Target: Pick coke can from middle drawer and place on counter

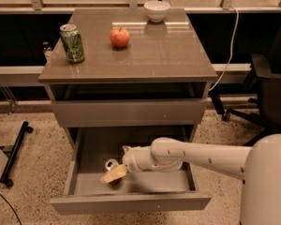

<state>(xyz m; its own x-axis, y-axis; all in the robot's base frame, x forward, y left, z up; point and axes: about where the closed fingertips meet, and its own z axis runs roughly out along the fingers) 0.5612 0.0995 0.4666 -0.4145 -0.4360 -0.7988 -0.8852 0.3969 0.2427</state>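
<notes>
In the middle drawer (150, 185), coke can (110, 164) right at gripper (114, 175), jaws apart or clamped unclear.
</notes>
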